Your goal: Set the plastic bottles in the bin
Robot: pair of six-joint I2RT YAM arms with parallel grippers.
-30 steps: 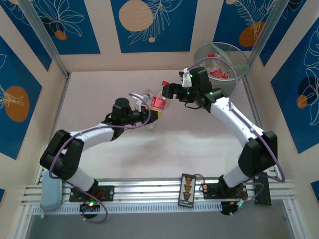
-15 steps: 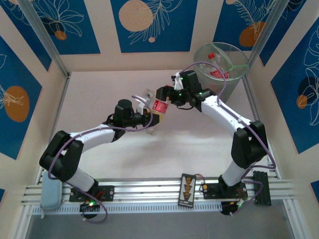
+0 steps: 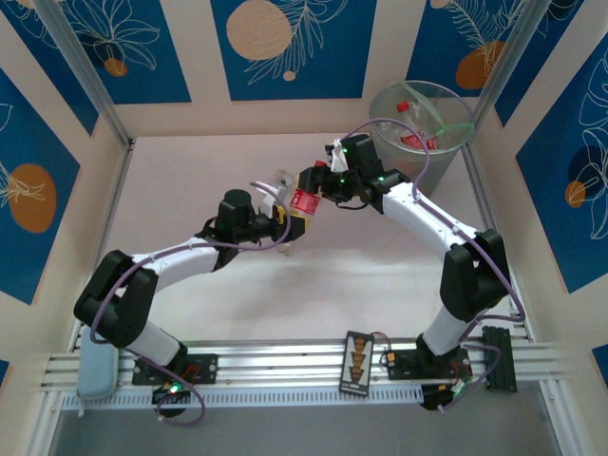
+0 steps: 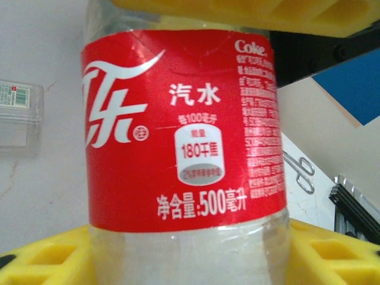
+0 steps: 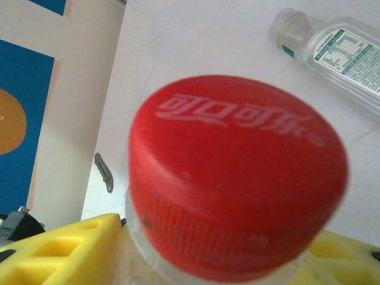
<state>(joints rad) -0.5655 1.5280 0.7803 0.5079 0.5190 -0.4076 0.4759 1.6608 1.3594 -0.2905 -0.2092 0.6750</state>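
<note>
From the near left, the left arm is stretched toward the middle of the table, where the left gripper is set around the lower body of a red-label bottle. Its yellow fingers are seen close against both sides of the clear plastic below the label, but whether they press on it or merely flank it cannot be told. Just left of and beyond this bottle, a clear bottle with a white-and-green label is laid on its side on the table. The top of the red-label bottle is taken by the right gripper, whose yellow fingers are set wide around the bottle just under the red cap. Further right, at the far right corner, the bin is stood upright, well apart from the held bottle, and a second red bottle is seen lying inside it.
</note>
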